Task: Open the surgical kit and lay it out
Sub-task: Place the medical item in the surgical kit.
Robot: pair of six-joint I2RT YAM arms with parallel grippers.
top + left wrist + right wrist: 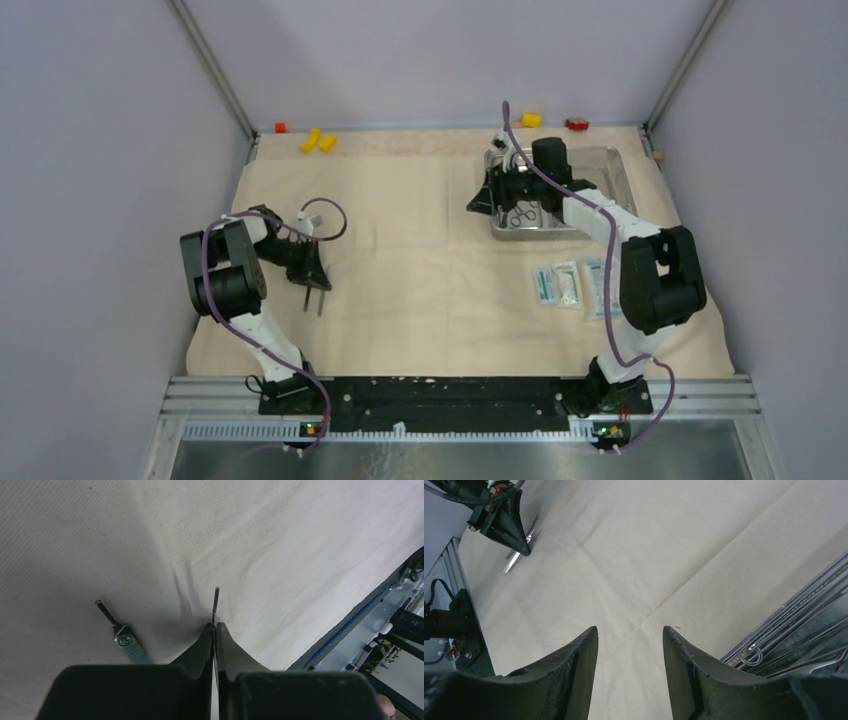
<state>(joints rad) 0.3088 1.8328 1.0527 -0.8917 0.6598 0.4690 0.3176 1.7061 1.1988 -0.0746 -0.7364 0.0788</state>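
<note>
Beige cloth wrap (420, 250) lies spread flat; at nine o'clock the left gripper (214, 626) pinches a thin steel instrument (216, 602), seemingly to lay it out, while the right gripper (630, 630) gapes wide beside the steel tray (615, 160).

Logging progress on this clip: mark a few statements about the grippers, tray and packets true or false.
1. The left gripper is shut on a thin metal tool. True.
2. The right gripper holds a packet. False: it is open and empty, beside the steel tray.
3. The sealed packets lie in the tray. False: they lie on the beige cloth, outside it.
4. Another metal instrument lies on the cloth beside the left gripper. True.
</note>
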